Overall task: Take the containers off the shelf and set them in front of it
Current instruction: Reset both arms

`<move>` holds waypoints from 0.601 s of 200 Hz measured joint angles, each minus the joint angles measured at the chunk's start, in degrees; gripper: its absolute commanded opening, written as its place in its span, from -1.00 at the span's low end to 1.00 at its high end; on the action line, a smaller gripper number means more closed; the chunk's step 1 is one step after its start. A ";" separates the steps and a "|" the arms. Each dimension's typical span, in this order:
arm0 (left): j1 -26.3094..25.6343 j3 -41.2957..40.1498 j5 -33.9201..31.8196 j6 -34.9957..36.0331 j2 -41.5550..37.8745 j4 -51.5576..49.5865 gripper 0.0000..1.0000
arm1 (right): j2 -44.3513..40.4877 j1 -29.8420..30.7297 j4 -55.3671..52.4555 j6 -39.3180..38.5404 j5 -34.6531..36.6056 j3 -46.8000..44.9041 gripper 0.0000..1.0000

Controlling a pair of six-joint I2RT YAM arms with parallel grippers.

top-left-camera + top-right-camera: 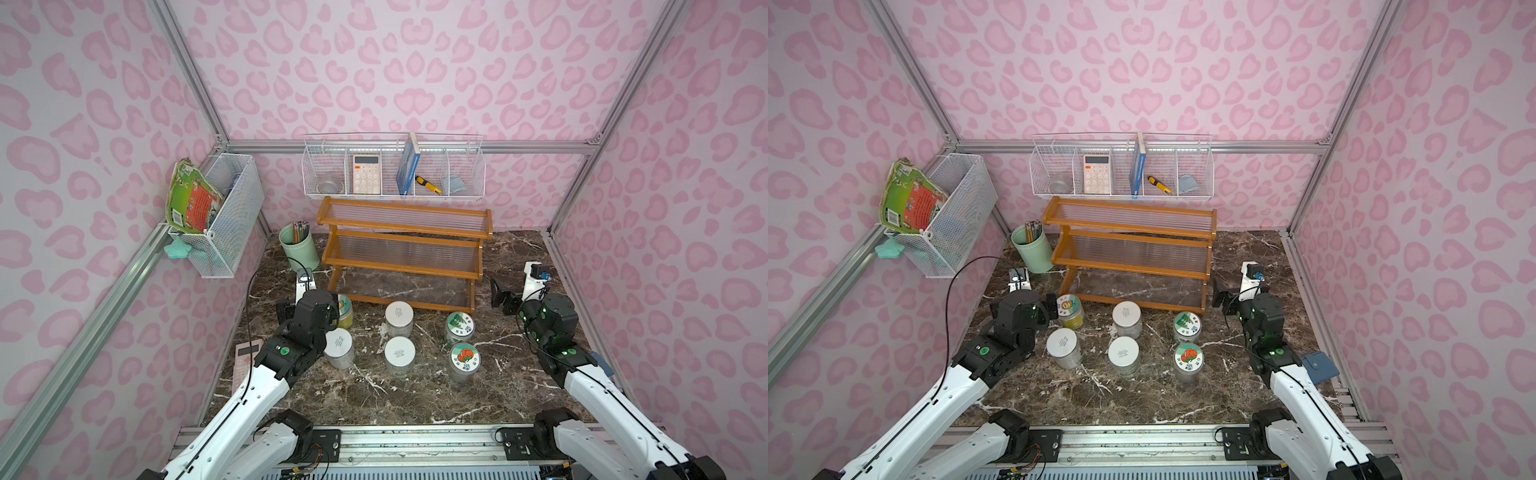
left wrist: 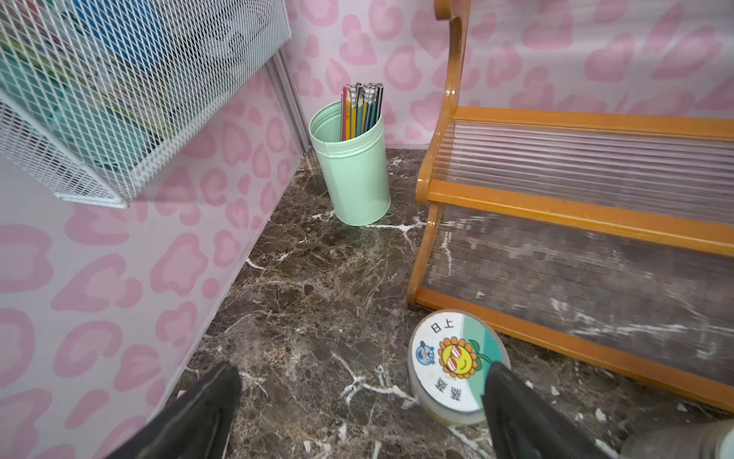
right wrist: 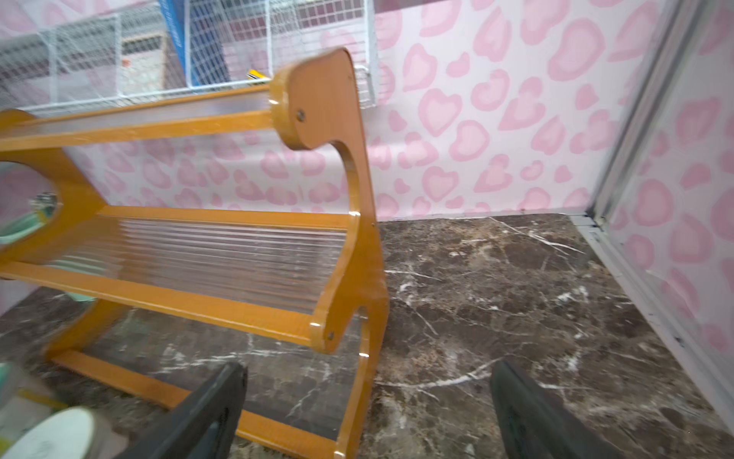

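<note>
The left claw (image 2: pixel 363 371) stands wide with nothing between its fingers, well above the dark marble tabletop (image 1: pixel 415 395). Just beside it, toward the right arm, stands the sunflower jar (image 2: pixel 449 357). In the left wrist view one finger (image 2: pixel 512 397) overlaps the edge of the jar's lid, and I cannot tell whether they touch. Ahead of this claw the green pencil cup (image 2: pixel 353 175) stands by the wall, and the shelf (image 1: pixel 403 253) rises ahead of it on the side toward the right arm. The right claw (image 3: pixel 371 367) is also spread wide and holds nothing; it hangs over bare tabletop just off the shelf's end post. All six jars stand upright on the tabletop in front of the shelf, between the two claws, in two rows of three. In the row next to the shelf, beyond the sunflower jar as seen from the left claw, come the middle white jar (image 1: pixel 399 318) and then the tree jar (image 1: pixel 460 326). The tree jar is the one nearest the right claw, though apart from it. In the row farther from the shelf, the left white jar (image 1: pixel 338 345) stands close against the left arm's wrist, behind that claw. Next come the front white jar (image 1: pixel 400 353) and the orange-picture jar (image 1: pixel 464 359), which stands just behind the tree jar.
</note>
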 measured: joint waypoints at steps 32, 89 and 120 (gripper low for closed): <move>8.50 -1.51 7.43 2.89 3.10 7.30 0.97 | 5.38 -3.67 6.78 -2.05 1.90 -2.51 0.98; 22.95 -7.17 20.41 4.31 11.72 20.24 0.91 | 16.35 -7.06 20.72 -6.45 6.47 -8.33 0.98; 27.19 -9.01 24.22 4.31 17.42 25.62 0.88 | 21.11 -7.10 30.36 -8.81 8.85 -13.62 0.98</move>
